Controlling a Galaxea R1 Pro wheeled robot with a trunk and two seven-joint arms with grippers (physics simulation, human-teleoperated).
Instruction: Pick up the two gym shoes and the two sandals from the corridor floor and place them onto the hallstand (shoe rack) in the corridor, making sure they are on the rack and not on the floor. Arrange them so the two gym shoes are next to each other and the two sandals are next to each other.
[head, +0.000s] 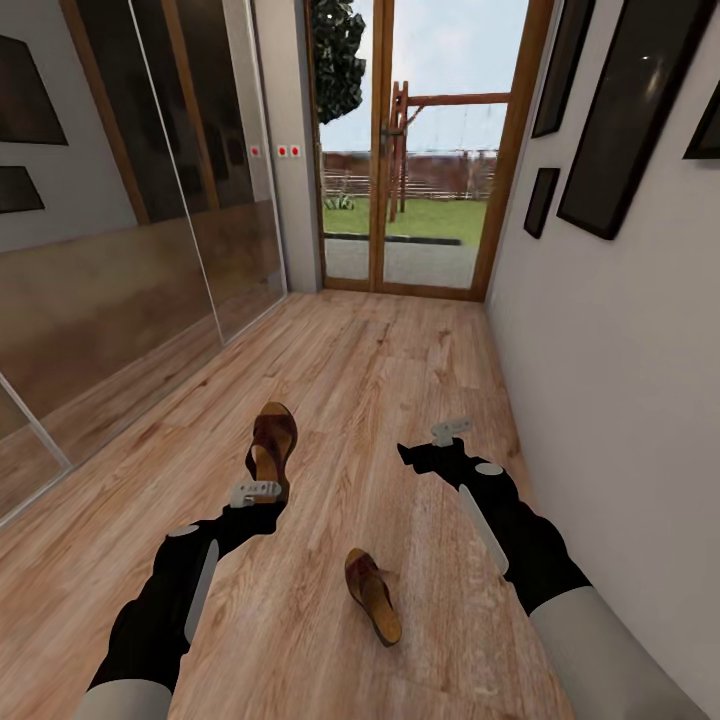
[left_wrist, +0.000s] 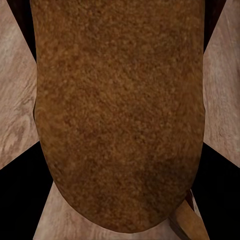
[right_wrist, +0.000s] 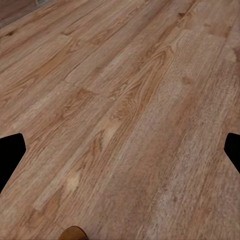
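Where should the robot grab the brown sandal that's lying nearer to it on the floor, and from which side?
Probably across the narrow middle of the nearer sandal, coming straight down from above. It lies flat on the corridor floor, long and slim, so its two long edges suit the fingers. The right gripper hovers with nothing under it but floor, so it looks the handier one.

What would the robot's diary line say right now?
left pincer: holding far sandal | right pincer: above floor, empty | near sandal: on floor
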